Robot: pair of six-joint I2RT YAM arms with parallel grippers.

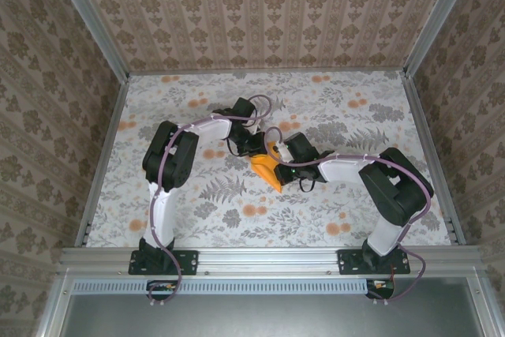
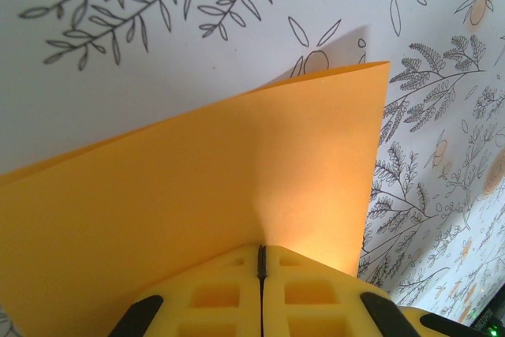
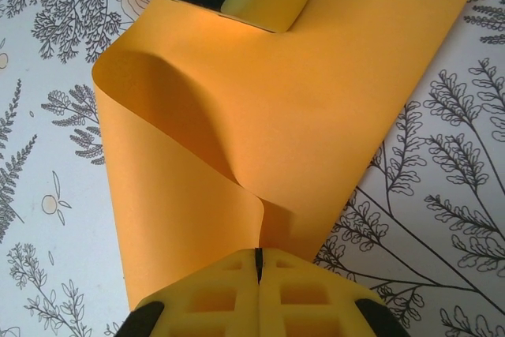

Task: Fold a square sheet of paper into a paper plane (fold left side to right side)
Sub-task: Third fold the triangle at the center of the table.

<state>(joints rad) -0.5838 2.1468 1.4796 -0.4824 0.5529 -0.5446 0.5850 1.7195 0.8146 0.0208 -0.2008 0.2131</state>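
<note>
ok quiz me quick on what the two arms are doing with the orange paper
1. True or false: the left gripper is open.
2. What is the right gripper shut on?
3. The orange paper sheet is: A lying flat, untouched; B pinched and curled between both grippers; C a finished dart.
Key: 1 false; 2 the orange paper sheet; 3 B.

place: robot test cell | cues: aluminium frame (image 1: 268,258), wallpapered walls (image 1: 268,13), floral tabletop (image 1: 207,222)
</note>
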